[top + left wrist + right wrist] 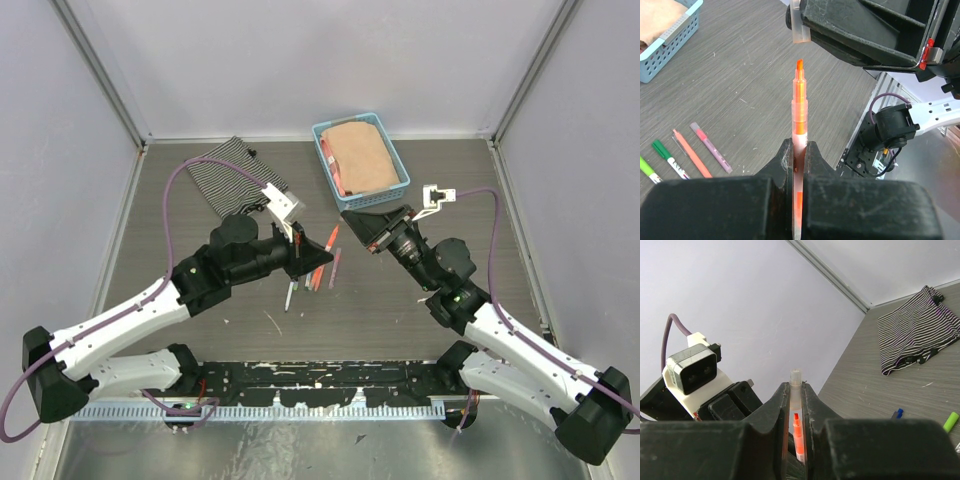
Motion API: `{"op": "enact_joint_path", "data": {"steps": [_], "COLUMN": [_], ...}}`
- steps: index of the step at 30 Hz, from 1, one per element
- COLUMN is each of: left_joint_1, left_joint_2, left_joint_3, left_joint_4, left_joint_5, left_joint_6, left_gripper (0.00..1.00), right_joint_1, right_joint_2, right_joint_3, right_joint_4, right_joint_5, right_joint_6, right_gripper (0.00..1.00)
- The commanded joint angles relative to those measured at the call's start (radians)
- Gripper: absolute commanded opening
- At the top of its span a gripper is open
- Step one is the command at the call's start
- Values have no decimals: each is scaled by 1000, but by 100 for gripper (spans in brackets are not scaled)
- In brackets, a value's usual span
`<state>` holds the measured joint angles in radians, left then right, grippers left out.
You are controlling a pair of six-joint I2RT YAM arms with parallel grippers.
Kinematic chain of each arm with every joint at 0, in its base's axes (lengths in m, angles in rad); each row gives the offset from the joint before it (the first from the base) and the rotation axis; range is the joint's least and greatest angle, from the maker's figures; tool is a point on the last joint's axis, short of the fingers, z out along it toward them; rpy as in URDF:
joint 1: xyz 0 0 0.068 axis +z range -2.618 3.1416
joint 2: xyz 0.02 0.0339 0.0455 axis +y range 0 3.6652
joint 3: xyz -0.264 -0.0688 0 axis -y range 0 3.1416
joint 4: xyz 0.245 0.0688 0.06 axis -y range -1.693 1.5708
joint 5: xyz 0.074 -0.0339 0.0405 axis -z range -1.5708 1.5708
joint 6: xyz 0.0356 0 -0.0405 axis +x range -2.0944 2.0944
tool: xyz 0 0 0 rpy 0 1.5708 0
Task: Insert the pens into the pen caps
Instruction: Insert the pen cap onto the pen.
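Observation:
My left gripper is shut on an orange pen that stands out beyond its fingertips with the bare orange tip forward. That tip points at a clear, whitish pen cap, a short gap away. My right gripper is shut on the pen cap, and the orange tip shows just below it between the fingers. From above, both grippers meet over mid-table, left and right. Several loose pens lie under them, among them a green one, an orange one and a pink one.
A blue basket holding tan cloth sits at the back centre-right. A striped cloth lies at the back left. A small blue cap and a lime-green piece rest on the table. Walls enclose the table on three sides.

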<state>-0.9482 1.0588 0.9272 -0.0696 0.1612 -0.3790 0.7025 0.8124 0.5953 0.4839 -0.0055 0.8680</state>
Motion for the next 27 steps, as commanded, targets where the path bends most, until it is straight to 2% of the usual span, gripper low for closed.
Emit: {"op": "enact_joint_path", "data": {"steps": [1,27], "left_joint_1": [-5,-5], "left_joint_2": [-4,7], "left_joint_3": [2,17], "left_joint_4": [22,18], "left_joint_5": [15,-10], "left_joint_6": [5,8], "left_gripper": [0,0], "right_joint_1": [0,1], "right_joint_2": [5,27], "right_joint_3": [42,53], "right_joint_4": [44,7], "right_joint_5": [-3,-48], "right_joint_6": [15,-7], "right_gripper": [0,0]}}
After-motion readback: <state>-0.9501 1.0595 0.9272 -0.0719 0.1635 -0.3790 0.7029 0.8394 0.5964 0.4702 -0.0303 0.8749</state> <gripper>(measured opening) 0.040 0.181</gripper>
